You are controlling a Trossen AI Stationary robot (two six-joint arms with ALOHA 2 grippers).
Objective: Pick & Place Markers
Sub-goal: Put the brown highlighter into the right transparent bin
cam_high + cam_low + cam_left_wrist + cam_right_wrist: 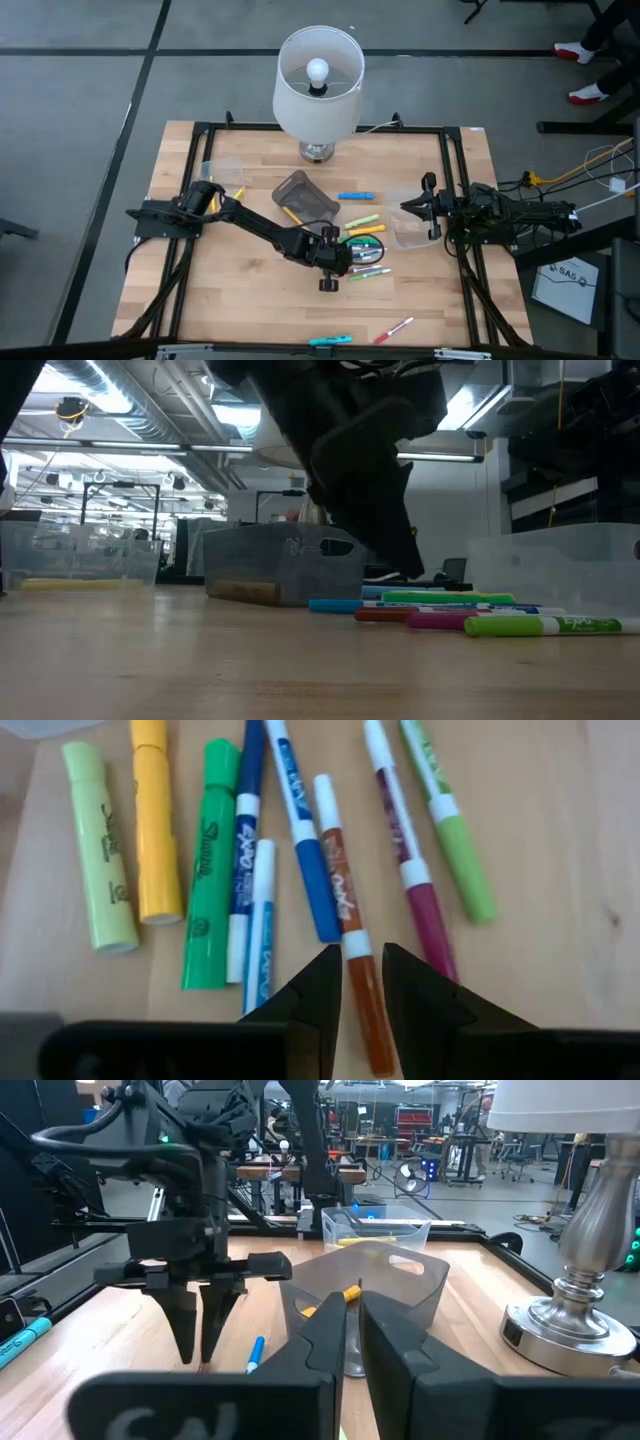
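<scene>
While the pile of markers [365, 250] lies at mid-counter [240, 290], the scene is read from the left. A clear bin [222, 175] holding a yellow pen is seen by the left arm's base, then a grey bin [306, 196] near the middle with another yellow pen inside. The left pincer [330, 262] hangs just over the pile's left side, its fingers [320, 995] drawn narrow with nothing between them; an orange-brown marker [350, 930] is lined up with the slim gap. For a clean pick, the fingers should probably be opened wider before descent, the orange-brown barrel straddled crosswise, and the blue marker [305, 850] beside it left undisturbed. Further right, a blue pen [355, 195] lies apart, and the right pincer [432, 205] waits at the counter's right edge over a second clear bin [403, 235], its fingers narrow and empty. Two stray pens [365, 335] rest near the front edge. Which bin is meant for the load cannot be told, and the pile's left part is hidden under the arm from above.
</scene>
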